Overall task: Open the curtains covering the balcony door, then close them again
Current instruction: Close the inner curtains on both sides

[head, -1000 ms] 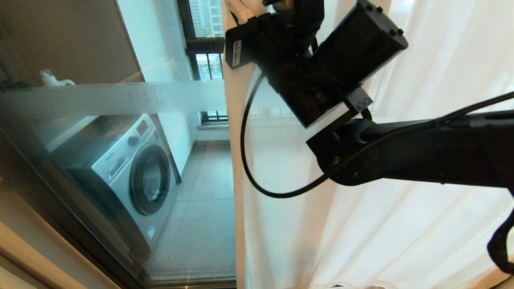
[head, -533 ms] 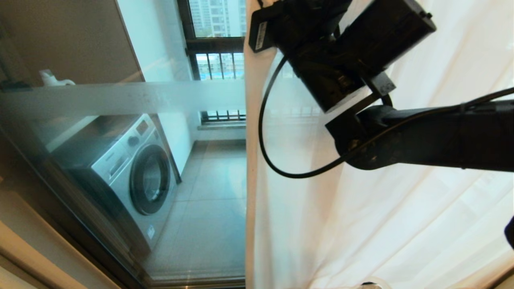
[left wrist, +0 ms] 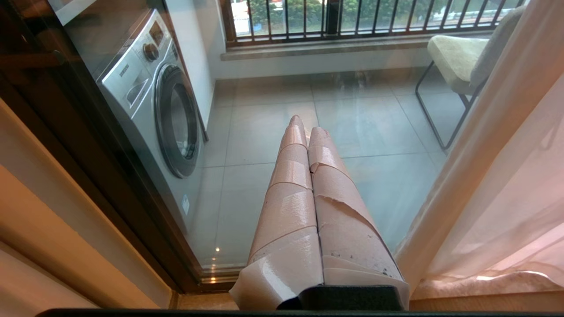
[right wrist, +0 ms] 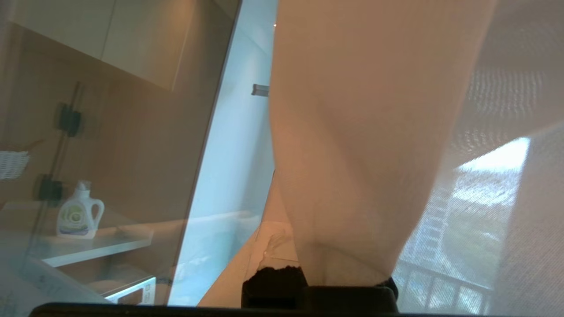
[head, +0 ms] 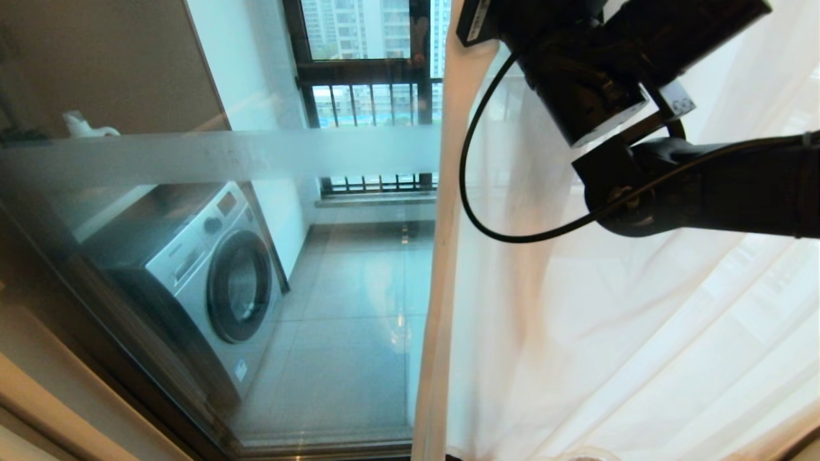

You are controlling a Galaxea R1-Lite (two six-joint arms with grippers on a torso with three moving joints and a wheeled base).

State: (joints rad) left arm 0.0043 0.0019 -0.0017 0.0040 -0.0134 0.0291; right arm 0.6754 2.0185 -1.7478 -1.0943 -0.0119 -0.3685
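Moved: curtains edge dragged rightward | right gripper jaws clamped on curtain fold | left gripper closed, empty

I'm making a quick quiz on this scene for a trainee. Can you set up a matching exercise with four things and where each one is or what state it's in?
Things:
1. washing machine
2. curtain
3. left gripper
4. detergent bottle

Places or states:
A. on a shelf
B. shut, holding nothing
C. behind the glass, on the balcony's left side
D. bunched toward the right of the door

Pairs: 1-C, 2-D, 3-B, 4-A
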